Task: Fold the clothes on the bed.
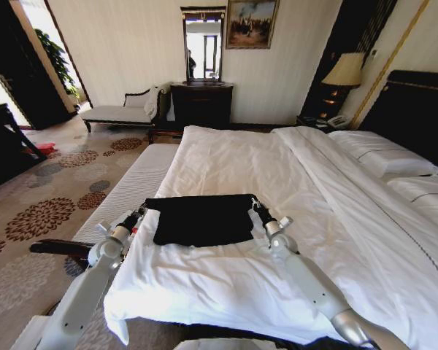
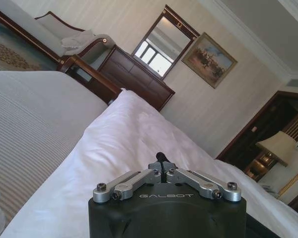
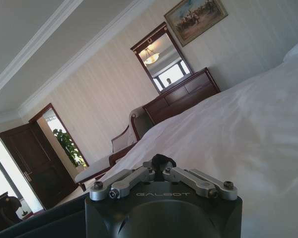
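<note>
My left gripper (image 1: 141, 212) sits at the far left corner of the black T-shirt (image 1: 201, 219), and my right gripper (image 1: 260, 211) sits at its right edge, so the shirt lies stretched between them on the white duvet (image 1: 226, 292) of the bed (image 1: 292, 175). In both wrist views the fingers are drawn together at the tip with a scrap of dark cloth between them; I judge each is pinched onto the shirt's edge, though the grip itself is mostly hidden behind my own palms.

The shirt already looks like a wide flat band, likely partly folded, with the far edge running straight between my two grippers.

The risks, as I see them: either pinch may also have caught the duvet beneath, so a lift would drag bedding up. If one arm moves ahead of the other, the fold goes skewed. A thin pinch on cotton could slip out mid-carry and drop one corner.
</note>
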Tool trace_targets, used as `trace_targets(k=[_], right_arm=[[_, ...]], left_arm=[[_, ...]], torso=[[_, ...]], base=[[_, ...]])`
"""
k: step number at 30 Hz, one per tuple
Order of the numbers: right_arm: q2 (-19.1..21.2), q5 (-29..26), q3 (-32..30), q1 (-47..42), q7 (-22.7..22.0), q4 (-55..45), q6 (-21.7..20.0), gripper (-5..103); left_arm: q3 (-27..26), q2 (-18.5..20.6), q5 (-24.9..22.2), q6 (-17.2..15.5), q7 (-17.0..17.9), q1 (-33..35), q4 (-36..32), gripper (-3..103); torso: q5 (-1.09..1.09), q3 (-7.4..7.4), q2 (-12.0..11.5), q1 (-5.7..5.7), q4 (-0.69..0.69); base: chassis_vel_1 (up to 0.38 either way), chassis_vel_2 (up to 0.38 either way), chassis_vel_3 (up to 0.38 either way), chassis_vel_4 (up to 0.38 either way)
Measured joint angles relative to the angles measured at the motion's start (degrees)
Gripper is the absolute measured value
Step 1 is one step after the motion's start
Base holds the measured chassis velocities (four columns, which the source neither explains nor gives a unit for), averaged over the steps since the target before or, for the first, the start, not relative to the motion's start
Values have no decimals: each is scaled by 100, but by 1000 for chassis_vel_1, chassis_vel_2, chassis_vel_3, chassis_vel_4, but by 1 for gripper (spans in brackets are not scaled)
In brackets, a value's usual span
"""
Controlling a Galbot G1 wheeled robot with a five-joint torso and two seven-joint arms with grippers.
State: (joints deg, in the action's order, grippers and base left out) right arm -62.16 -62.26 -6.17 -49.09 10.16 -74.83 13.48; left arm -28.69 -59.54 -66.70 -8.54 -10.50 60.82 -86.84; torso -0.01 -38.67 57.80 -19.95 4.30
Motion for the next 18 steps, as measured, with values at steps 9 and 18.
trace_targets(k=[9, 18], right_arm=[[-171, 91, 20, -83, -89, -31, 61, 2], [167, 23, -62, -497, -184, -480, 50, 2]], left_arm=[[-125, -31, 101, 2, 9, 245, -164, 0], [-369, -38, 306, 6, -23, 892, -539, 0]], torso=[[0, -1, 0, 0, 0], [1, -1, 0, 0, 2]], base=[[0, 0, 0, 0], [0, 0, 0, 0]])
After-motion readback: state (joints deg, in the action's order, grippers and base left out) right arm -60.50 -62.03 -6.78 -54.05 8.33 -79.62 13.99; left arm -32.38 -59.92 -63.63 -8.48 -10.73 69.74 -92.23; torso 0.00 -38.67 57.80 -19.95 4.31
